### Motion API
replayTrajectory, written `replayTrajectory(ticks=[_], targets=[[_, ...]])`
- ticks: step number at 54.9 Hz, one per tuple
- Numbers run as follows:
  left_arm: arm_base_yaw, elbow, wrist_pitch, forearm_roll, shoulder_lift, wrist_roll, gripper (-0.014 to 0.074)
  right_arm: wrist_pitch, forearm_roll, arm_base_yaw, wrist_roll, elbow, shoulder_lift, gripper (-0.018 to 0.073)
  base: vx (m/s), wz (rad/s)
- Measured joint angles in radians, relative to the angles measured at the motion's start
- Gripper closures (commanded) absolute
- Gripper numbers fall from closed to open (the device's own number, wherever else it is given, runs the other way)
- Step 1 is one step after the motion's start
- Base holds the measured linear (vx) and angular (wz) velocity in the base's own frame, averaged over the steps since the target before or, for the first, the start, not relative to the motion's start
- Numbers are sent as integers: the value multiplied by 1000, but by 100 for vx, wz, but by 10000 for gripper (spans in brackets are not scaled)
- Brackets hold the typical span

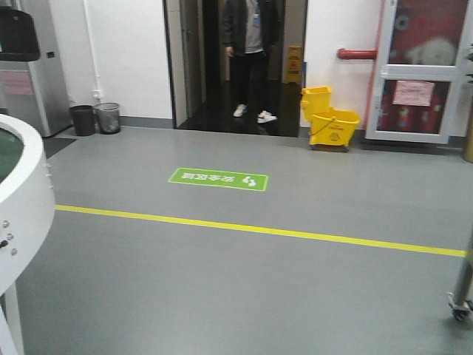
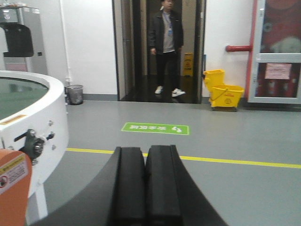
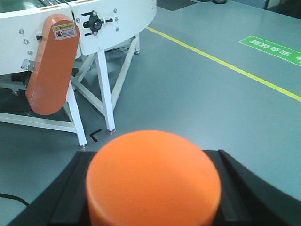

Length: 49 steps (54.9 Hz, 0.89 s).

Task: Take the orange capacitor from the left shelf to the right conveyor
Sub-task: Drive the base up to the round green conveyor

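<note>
With the right tool [image 3: 155,190] clamped on the orange capacitor [image 3: 153,176] above bare floor [image 3: 211,108], short of the right conveyor [image 3: 120,21], and the left tool [image 2: 145,181] closed empty, the carry should likely run level, clearing the white rim [image 3: 28,19] before lowering onto the belt [image 2: 19,96].
</note>
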Motion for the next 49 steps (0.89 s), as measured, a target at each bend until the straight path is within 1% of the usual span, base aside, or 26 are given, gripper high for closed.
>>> replayTrajectory(ticks=[19, 27, 35, 41, 49], targets=[[0, 0, 0, 0, 0, 0, 603, 0, 0, -7, 0, 0, 0, 350, 19, 36], [0, 0, 0, 0, 0, 0, 603, 0, -1, -90, 0, 0, 0, 350, 12, 37], [0, 0, 0, 0, 0, 0, 603, 0, -1, -148, 0, 0, 0, 350, 9, 26], [0, 0, 0, 0, 0, 0, 603, 0, -2, -166, 0, 0, 0, 350, 6, 15], [0, 0, 0, 0, 0, 0, 603, 0, -2, -170, 0, 0, 0, 350, 5, 6]])
